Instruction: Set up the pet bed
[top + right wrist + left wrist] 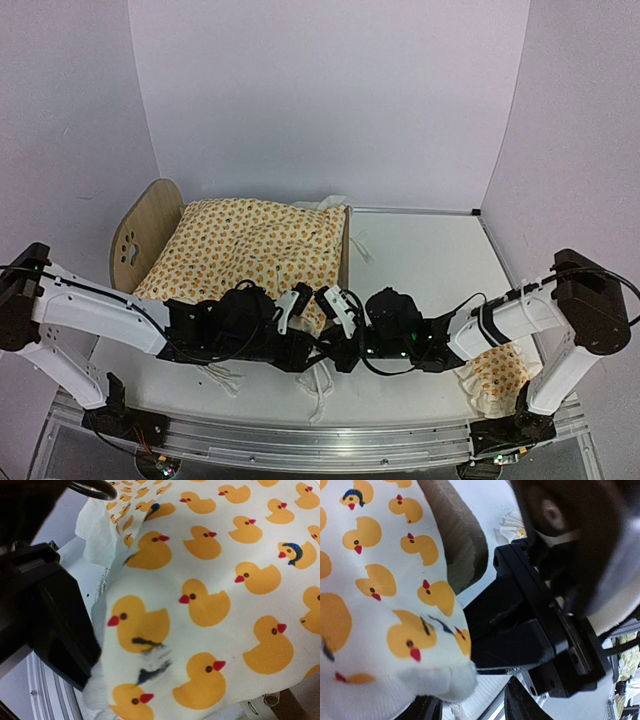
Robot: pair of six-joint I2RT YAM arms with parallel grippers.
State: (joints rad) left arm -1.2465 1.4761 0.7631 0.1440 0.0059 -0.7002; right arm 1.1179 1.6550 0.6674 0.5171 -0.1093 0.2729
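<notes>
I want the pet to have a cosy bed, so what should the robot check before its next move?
1. Quilt spread over the bed: ok, it covers the top.
2. Right gripper shut at the quilt's near edge: ok.
3. Right gripper really holding the quilt: cannot tell, the cloth hides the fingertips.
4. Left gripper open or shut: open.
5. Room between the two grippers: not ok, they sit very close together.
6. Pillow on the bed: not ok, it lies off the bed at the near right corner.
</notes>
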